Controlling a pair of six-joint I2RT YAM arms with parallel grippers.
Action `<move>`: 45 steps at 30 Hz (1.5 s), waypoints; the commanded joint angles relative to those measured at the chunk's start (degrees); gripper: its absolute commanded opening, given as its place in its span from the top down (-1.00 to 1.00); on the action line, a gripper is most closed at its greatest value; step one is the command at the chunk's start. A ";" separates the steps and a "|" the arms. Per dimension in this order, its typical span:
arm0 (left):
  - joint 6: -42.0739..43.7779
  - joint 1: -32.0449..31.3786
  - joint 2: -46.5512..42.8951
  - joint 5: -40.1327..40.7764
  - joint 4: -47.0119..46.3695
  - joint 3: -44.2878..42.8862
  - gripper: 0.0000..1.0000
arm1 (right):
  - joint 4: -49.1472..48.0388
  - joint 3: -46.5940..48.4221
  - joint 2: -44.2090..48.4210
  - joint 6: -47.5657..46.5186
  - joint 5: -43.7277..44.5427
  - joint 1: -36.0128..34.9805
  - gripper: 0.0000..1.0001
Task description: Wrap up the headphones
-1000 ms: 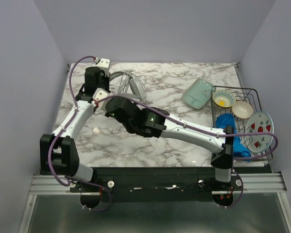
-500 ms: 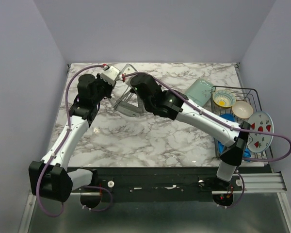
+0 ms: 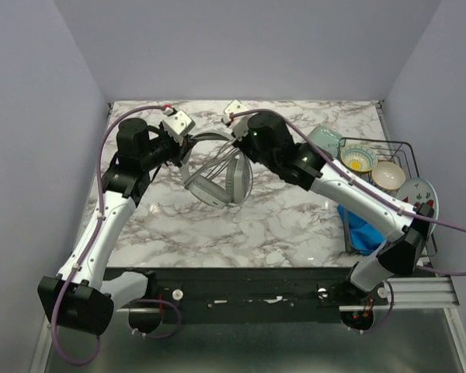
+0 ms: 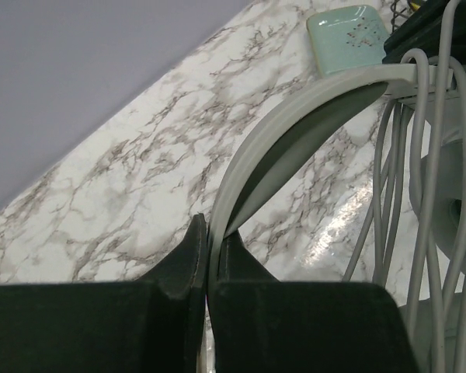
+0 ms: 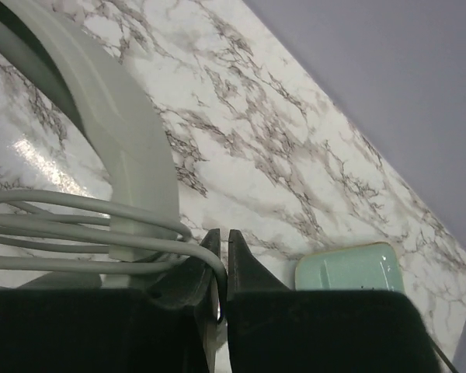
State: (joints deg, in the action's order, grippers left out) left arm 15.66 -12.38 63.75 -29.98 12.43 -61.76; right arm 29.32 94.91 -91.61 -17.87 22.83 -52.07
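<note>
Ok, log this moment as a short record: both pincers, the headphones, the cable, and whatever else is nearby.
left pincer: shut on the headband
right pincer: shut on the cable
headphones: held between the two pincers
cable state: several loops lying across the headband
contact with table: cannot tell
nearby: green tray, dish rack at the right edge

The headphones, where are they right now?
In the top view the headphones are toward the far left of the marble table, held between the left gripper and the right gripper, with the mint-green dish off to their right.
</note>
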 commanded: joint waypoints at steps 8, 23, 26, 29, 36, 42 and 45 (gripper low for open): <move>-10.64 1.13 -1.61 -5.88 11.04 -5.57 1.00 | -12.71 -15.28 11.28 -3.76 -14.02 9.09 0.25; -22.16 2.62 -1.61 3.78 9.11 -9.61 1.00 | -19.12 -25.47 9.00 3.28 -25.63 9.27 -0.03; -22.95 4.02 -1.35 7.20 8.76 -9.17 1.00 | -20.27 -26.53 9.08 4.33 -26.26 9.18 -0.05; -24.70 6.48 -0.73 9.32 7.62 -7.94 1.00 | -20.44 -27.85 9.26 5.30 -25.30 9.27 -0.07; -24.55 14.49 2.96 14.76 3.23 -4.34 1.00 | -20.27 -31.72 9.35 8.02 -21.16 9.27 -0.10; -24.01 20.11 5.86 20.30 -2.21 0.67 1.00 | -20.18 -33.56 9.26 8.46 -21.42 9.27 -0.10; -24.54 24.06 7.52 22.32 -6.25 3.74 1.00 | -20.01 -33.83 9.08 8.20 -21.25 9.27 -0.10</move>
State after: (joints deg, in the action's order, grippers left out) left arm -6.13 6.98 70.06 -12.49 15.94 -60.34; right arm 9.93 61.93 -82.17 -10.46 0.40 -42.81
